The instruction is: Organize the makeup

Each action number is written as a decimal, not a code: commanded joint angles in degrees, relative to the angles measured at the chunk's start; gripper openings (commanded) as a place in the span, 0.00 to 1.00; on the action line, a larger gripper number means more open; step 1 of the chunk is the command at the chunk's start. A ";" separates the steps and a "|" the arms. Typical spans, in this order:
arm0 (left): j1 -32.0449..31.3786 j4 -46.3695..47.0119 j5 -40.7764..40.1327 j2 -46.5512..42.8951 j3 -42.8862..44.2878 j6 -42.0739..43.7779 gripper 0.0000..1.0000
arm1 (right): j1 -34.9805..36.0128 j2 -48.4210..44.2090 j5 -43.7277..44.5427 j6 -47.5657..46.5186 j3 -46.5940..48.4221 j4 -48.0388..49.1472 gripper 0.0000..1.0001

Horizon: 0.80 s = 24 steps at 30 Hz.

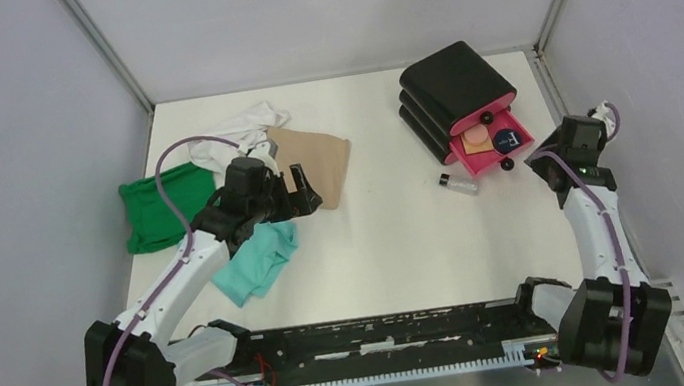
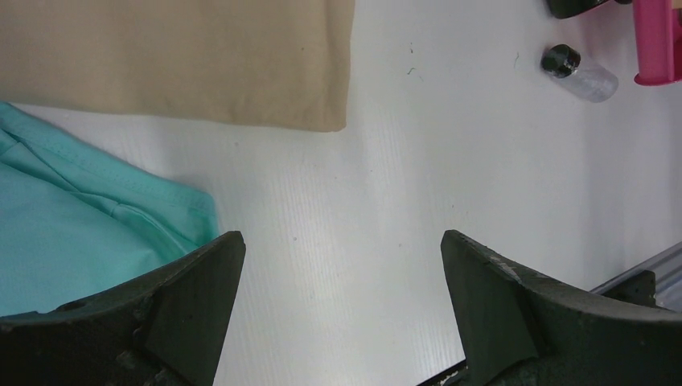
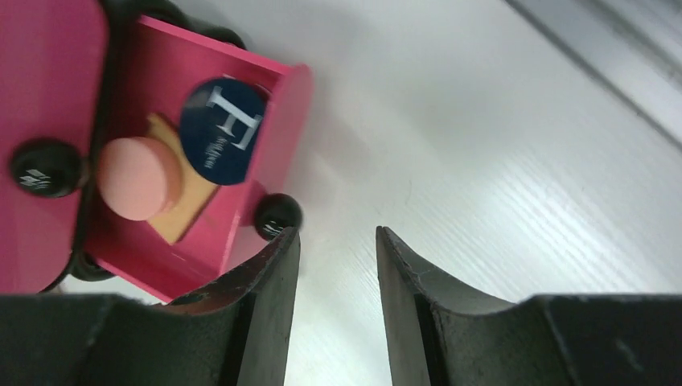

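From the top camera we see a white table (image 1: 396, 246) with a glossy black box (image 1: 458, 91) at the far right and one pink plastic drawer (image 1: 483, 163) pulled out of it. Inside the drawer, the salmon-pink round puff (image 1: 476, 136) and the small dark round jar (image 1: 507, 140) lie side by side. The clear black-capped vial (image 1: 458, 183) lies on its side on the table, just beside the drawer's near left corner. On the left a green cloth (image 1: 158, 209), a white cloth (image 1: 239, 132), a tan cloth (image 1: 318, 161) and a teal cloth (image 1: 257, 260) are strewn about. The left gripper (image 1: 302, 191) sits at the tan cloth's near edge, and the right arm (image 1: 596, 218) reaches toward the drawer's right side. In the left wrist view, that gripper's jaws stand wide apart with only bare table between them; the vial lies well apart at the top right. In the right wrist view, the right gripper (image 3: 336, 237) shows its jaws parted by a narrow gap, gripping nothing, just beside a black knob (image 3: 277, 215) on the drawer. There the puff rests on the tan square pad (image 3: 185, 211), next to the jar.
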 commanded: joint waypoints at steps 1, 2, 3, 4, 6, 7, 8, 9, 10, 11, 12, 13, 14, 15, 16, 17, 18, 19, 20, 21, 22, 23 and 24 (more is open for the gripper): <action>0.17 2.46 2.04 -1.92 -0.06 0.36 0.99 | -7.32 2.47 -13.34 5.94 -2.47 0.27 0.47; 0.13 2.42 1.98 -2.28 -0.21 0.37 0.99 | -8.36 3.20 -14.79 6.32 -2.82 0.86 0.47; 0.16 2.46 1.50 -2.69 -0.30 0.37 0.99 | -9.02 3.83 -15.86 6.68 -3.15 1.51 0.47; 0.10 2.39 1.05 -3.00 -0.46 0.37 0.99 | -9.68 4.34 -16.85 6.89 -3.32 2.37 0.46; 0.15 2.39 0.88 -2.94 -0.62 0.41 0.99 | -9.97 5.32 -18.63 6.23 -3.09 3.97 0.47; 0.14 2.00 1.34 -2.52 -0.15 0.71 0.99 | -9.97 6.19 -19.01 5.40 -2.24 3.75 0.48; 0.12 1.24 2.03 -1.82 0.45 1.17 0.99 | -10.06 7.24 -18.92 4.70 -1.21 2.91 0.48; 0.12 0.93 2.66 -1.27 0.99 1.65 0.99 | -10.20 8.27 -19.17 4.16 -0.21 2.33 0.48; 0.17 0.37 3.00 -0.83 1.37 1.95 1.00 | -10.41 9.03 -19.53 3.91 0.36 2.08 0.48; 0.15 0.14 3.10 -0.62 1.68 2.18 0.99 | -10.52 9.38 -19.79 3.98 0.48 2.36 0.48; 0.10 0.02 3.08 -0.78 1.76 2.37 0.99 | -10.59 9.46 -19.73 4.21 0.30 3.06 0.49; 0.15 0.07 2.93 -1.06 1.69 2.35 1.00 | -10.62 9.34 -19.67 4.56 -0.09 3.87 0.49; 0.18 0.17 2.68 -1.43 1.50 2.25 1.00 | -10.77 9.28 -19.35 4.82 -0.26 4.32 0.49; 0.18 0.18 2.46 -1.79 1.25 2.04 1.00 | -10.96 9.26 -19.14 5.19 -0.21 4.49 0.49; 0.17 0.18 2.32 -2.14 0.91 1.98 1.00 | -11.17 9.29 -19.12 5.48 -0.05 4.64 0.49; 0.15 0.16 2.15 -2.54 0.53 1.85 1.00 | -11.22 9.44 -19.03 5.80 0.12 4.67 0.50; 0.10 0.10 2.00 -3.02 0.21 1.72 1.00 | -11.27 9.65 -18.96 6.19 0.19 4.85 0.50; 0.14 0.09 2.02 -3.38 -0.14 1.62 1.00 | -11.32 10.00 -18.98 6.44 0.05 5.46 0.50; 0.10 0.09 2.01 -3.68 -0.28 1.44 1.00 | -11.38 10.52 -18.67 6.48 0.06 5.89 0.50; 0.14 0.09 2.06 -3.92 -0.21 1.36 0.99 | -11.64 11.33 -17.73 6.31 0.33 6.05 0.49; 0.15 -0.08 2.11 -4.05 0.17 1.30 1.00 | -12.09 12.30 -16.78 6.30 0.74 6.03 0.48; 0.16 -0.73 2.25 -4.18 0.75 1.40 1.00 | -12.74 13.43 -16.51 6.58 0.97 6.19 0.47; 0.18 -1.31 2.39 -4.51 1.10 1.50 1.00 | -13.28 14.37 -17.13 7.23 0.72 7.02 0.46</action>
